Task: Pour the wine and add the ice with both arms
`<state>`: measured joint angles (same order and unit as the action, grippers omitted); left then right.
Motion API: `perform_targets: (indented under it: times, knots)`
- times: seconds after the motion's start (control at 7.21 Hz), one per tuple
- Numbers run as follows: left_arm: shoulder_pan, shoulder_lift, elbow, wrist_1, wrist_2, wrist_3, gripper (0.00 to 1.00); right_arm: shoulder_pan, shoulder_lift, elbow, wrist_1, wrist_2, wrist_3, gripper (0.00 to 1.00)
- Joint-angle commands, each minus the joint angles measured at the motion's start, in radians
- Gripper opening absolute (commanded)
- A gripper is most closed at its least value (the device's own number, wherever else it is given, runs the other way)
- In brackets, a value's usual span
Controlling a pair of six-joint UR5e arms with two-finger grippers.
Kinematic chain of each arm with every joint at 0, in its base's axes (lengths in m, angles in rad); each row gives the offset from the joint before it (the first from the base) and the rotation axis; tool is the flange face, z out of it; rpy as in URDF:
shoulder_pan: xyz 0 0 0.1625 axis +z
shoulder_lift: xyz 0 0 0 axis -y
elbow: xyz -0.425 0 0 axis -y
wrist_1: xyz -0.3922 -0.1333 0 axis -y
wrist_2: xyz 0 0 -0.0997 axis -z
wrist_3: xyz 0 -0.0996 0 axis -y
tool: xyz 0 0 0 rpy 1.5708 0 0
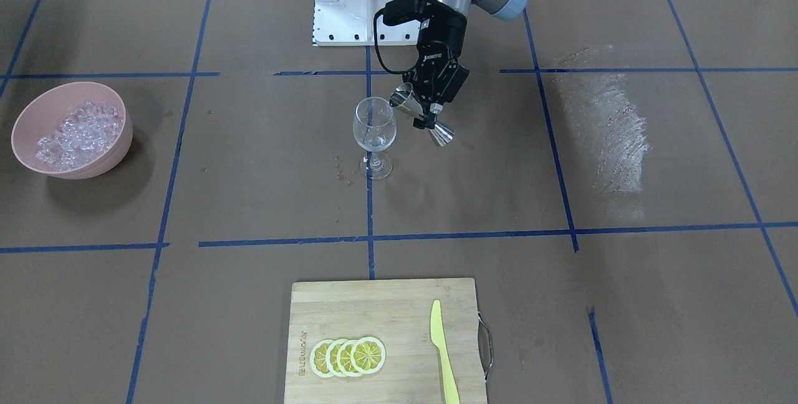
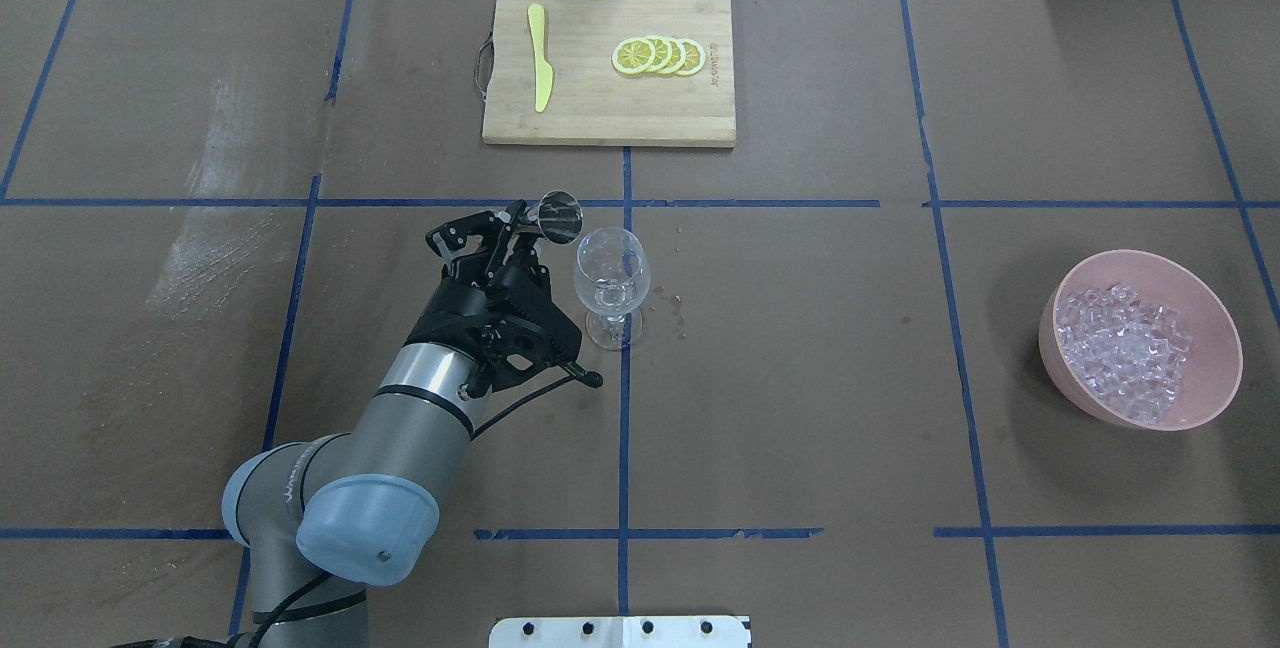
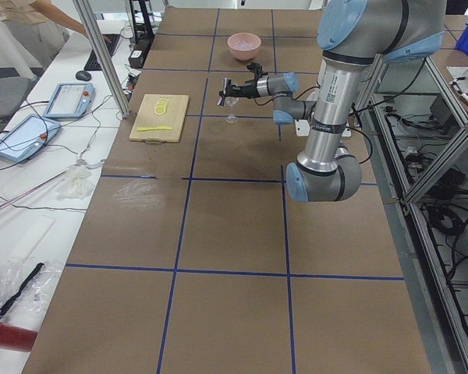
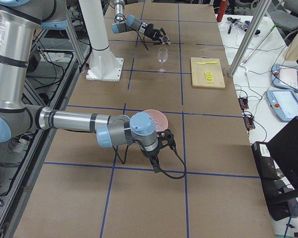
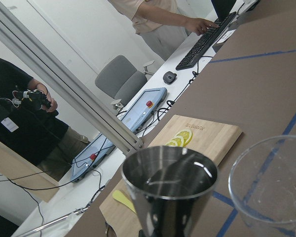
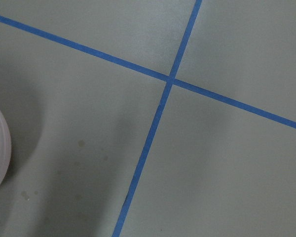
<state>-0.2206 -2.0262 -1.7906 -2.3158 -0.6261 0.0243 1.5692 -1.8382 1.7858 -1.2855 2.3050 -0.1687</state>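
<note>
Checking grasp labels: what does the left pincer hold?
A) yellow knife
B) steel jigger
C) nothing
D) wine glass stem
B: the left pincer is shut on the steel jigger, which tilts toward the rim of the wine glass; the yellow knife lies on the cutting board.

arms: I count two, the left arm (image 2: pixel 430 398) and the right arm (image 4: pixel 74 120)
wine glass (image 1: pixel 374 126): one
jigger (image 1: pixel 442 134): one
pink bowl (image 2: pixel 1222 328): one
ice cubes (image 2: pixel 1125 348): one heap, with more cubes than I can count from here
cutting board (image 2: pixel 600 113): one
lemon slices (image 2: pixel 660 56): four
yellow knife (image 2: pixel 541 68): one
operators (image 5: pixel 27 123): I make out two on the left wrist feed
</note>
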Motion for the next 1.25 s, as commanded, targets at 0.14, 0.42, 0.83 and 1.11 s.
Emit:
perform_targets:
  times: [0.14, 0.42, 0.83, 1.11]
  knots:
    - [0.004, -0.011, 0.000, 0.001, 0.078, 0.251, 0.00, 0.000, 0.000, -0.005, 0.000, 0.001, 0.000, 1.00]
    - [0.006, -0.011, 0.004, -0.001, 0.106, 0.331, 0.00, 0.003, -0.007, -0.006, 0.000, 0.002, 0.000, 1.00]
    - [0.006, -0.025, 0.000, -0.001, 0.148, 0.471, 0.00, 0.000, -0.009, -0.006, 0.000, 0.002, 0.000, 1.00]
    - [0.009, -0.051, 0.007, -0.002, 0.189, 0.570, 0.00, 0.003, -0.012, -0.006, 0.000, 0.002, 0.000, 1.00]
